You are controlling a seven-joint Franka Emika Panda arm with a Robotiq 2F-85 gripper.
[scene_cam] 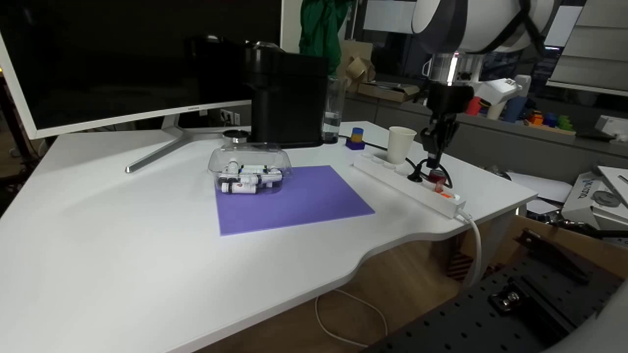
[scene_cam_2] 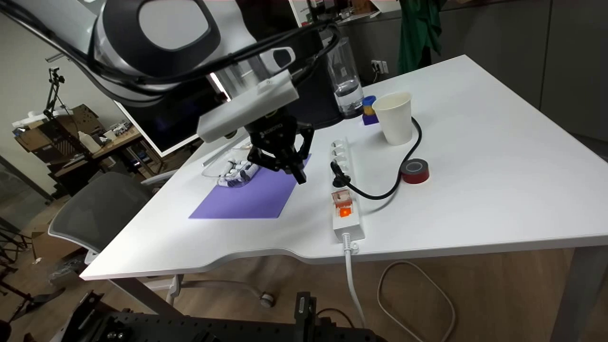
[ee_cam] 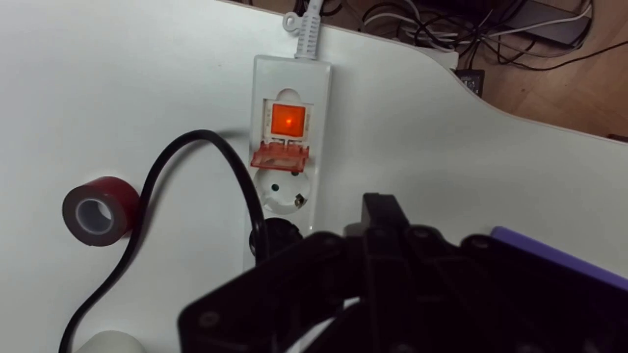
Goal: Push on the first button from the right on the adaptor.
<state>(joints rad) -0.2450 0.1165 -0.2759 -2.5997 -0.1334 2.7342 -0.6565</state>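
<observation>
- In the wrist view, the orange rocker switch (ee_cam: 288, 120) glows near the end where the white cord (ee_cam: 307, 39) leaves the power strip (ee_cam: 318, 127); no second button shows, so it is presumably the target.
- There the gripper (ee_cam: 384, 206) has its fingers together, nothing between them: a narrow tip, apt for pressing.
- The operator would do best to centre that tip over the switch, then descend straight, so the strip is not shoved aside. Which half must go down cannot be told.
- The flipped-up red cover (ee_cam: 279, 158) borders the switch towards the nearest socket (ee_cam: 285, 185); the tip should not catch it.
- Opposite the gripper's side, a black cable (ee_cam: 202, 135) loops out beside a tape roll (ee_cam: 120, 198).
- In an exterior view, the tip hangs above the table (scene_cam_2: 498, 166), apart from the strip, towards the purple mat (scene_cam_2: 251, 198); that side seems freer. The black plug (scene_cam_2: 341, 181) stands proud of the strip, so travel along it calls for height.
- In an exterior view, the table's edge lies just past the strip's cord end; overshooting would leave the tabletop.
</observation>
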